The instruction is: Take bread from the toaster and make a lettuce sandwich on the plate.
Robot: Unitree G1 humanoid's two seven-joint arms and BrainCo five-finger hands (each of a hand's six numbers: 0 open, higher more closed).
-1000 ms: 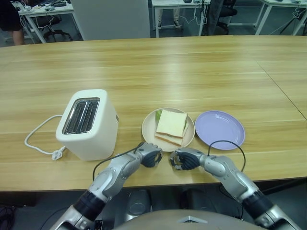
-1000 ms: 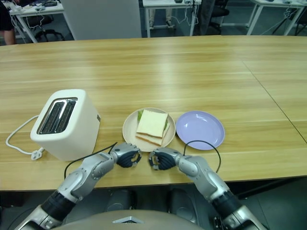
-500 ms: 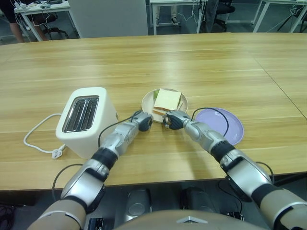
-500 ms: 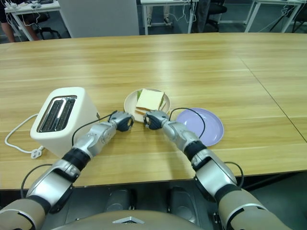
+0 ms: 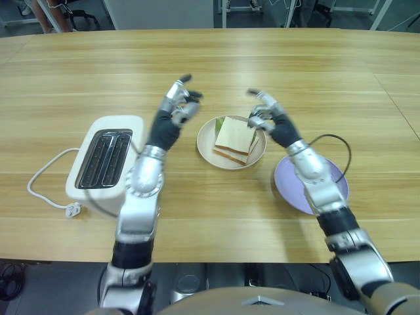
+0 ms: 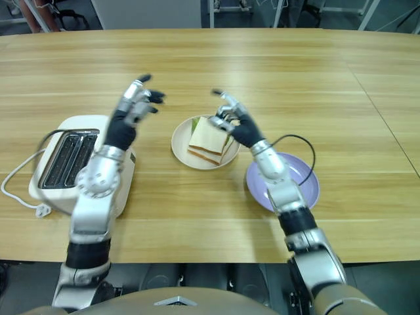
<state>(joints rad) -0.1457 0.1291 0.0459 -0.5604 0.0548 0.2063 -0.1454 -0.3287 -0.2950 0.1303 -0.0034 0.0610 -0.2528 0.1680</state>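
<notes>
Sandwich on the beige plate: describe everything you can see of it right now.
The sandwich is two pale, soft-looking white bread slices stacked flat, the top one slightly skewed over the lower, with green lettuce peeking out at its far left corner. It lies on the round beige plate, inside the rim. The right hand hangs by its far right corner; whether it touches the bread cannot be told.

Passage is open over the light wooden counter [image 5: 262, 59] beyond the round beige plate [image 5: 207, 147], which is flanked by the white boxy toaster [image 5: 105, 157], its white cord [image 5: 72, 210] and the round purple plate [image 6: 305, 184].
</notes>
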